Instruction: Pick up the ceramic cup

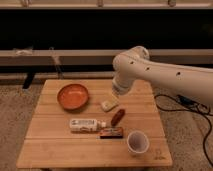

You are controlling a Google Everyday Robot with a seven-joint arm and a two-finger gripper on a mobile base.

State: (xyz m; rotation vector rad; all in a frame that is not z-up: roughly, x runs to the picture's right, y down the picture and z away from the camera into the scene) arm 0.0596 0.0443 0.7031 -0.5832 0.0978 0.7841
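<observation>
the gripper (119,91) hangs over the far side of the table (50,147), above a pale block (109,105) — open or closed, i cannot tell. the cup (137,142) stands upright near the front right corner, well apart. the approach looks not yet begun; next comes a reach forward and down. a bowl (73,96) and a bottle (86,124) share the wood, with a dark wall behind.

Table (50,150): pale wood planks, matt. Bowl (73,96), 10 o'clock: orange glaze, slight sheen. Ceramic cup (137,142), 5 o'clock: smooth, whitish. Arm (165,75) shell: smooth white plastic; gripper (118,92) at 1 o'clock over table.
</observation>
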